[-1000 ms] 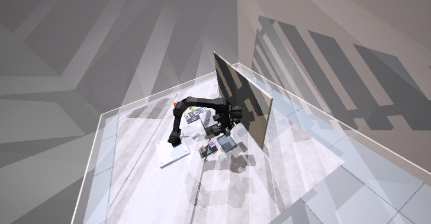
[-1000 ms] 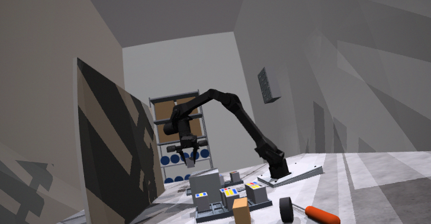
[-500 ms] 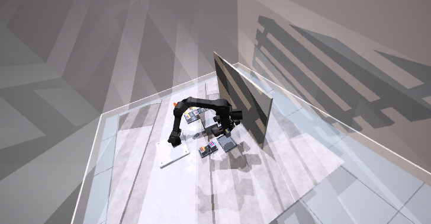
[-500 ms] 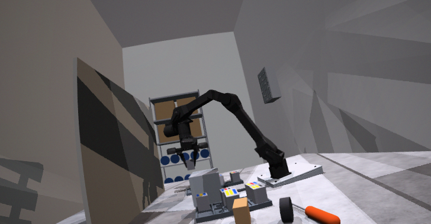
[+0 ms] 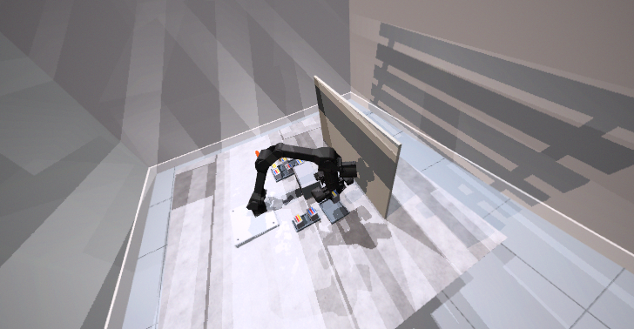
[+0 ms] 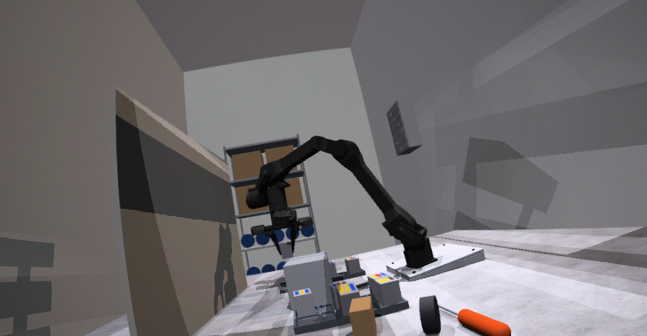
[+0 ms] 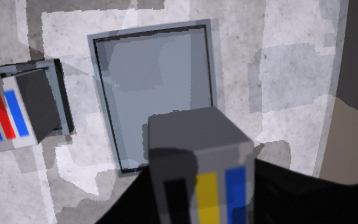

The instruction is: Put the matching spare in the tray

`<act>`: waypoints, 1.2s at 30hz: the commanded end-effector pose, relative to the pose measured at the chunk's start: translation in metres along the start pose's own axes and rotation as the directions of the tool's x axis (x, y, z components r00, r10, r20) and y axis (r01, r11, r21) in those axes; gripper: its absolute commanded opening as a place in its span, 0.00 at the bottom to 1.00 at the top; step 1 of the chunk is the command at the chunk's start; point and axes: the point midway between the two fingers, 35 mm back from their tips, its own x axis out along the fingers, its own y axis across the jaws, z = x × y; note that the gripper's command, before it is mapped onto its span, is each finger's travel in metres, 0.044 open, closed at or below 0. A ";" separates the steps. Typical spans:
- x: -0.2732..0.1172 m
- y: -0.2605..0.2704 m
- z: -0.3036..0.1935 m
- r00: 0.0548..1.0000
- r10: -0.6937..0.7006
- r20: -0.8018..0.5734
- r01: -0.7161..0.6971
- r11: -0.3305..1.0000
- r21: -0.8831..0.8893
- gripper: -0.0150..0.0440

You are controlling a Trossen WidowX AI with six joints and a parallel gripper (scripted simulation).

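Note:
My gripper (image 5: 333,193) (image 6: 284,247) (image 7: 191,166) is shut on a grey block (image 6: 286,250) (image 7: 202,127) with black, yellow and blue stripes. The block is raised, and in the wrist view it overlaps the near right part of the shallow grey tray (image 5: 335,213) (image 7: 135,110). The visible inside of the tray holds nothing. A tall grey box (image 5: 307,174) (image 6: 307,276) stands beside the tray; no code on its back can be read. Spare grey blocks with coloured stripes stand in two dark racks, among them a blue-red-blue one (image 7: 22,112) left of the tray.
One rack (image 6: 323,324) stands beyond the tall box, the other (image 5: 306,226) near the tray. A tall tan panel (image 5: 363,157) (image 6: 176,252) rises beside the arm. An orange-handled screwdriver (image 6: 484,322), a black roll (image 6: 429,315) and a tan block (image 6: 363,316) lie past the far rack.

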 end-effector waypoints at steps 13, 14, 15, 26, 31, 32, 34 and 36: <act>0.013 0.000 0.001 1.000 0.001 0.006 -0.001 1.000 0.003 0.25; 0.013 0.000 0.001 1.000 0.001 0.006 -0.001 1.000 0.003 0.25; 0.014 0.000 0.001 1.000 0.001 0.006 -0.001 1.000 0.003 0.25; 0.022 0.000 0.001 1.000 0.001 0.006 -0.001 1.000 0.003 0.25; 0.025 0.001 0.001 1.000 0.001 0.006 -0.001 1.000 0.003 0.25; 0.026 0.001 0.001 1.000 0.001 0.006 -0.001 1.000 0.003 0.25; 0.027 0.001 0.001 1.000 0.001 0.006 -0.001 1.000 0.003 0.25; 0.029 0.001 0.001 1.000 0.001 0.006 -0.001 1.000 0.003 0.25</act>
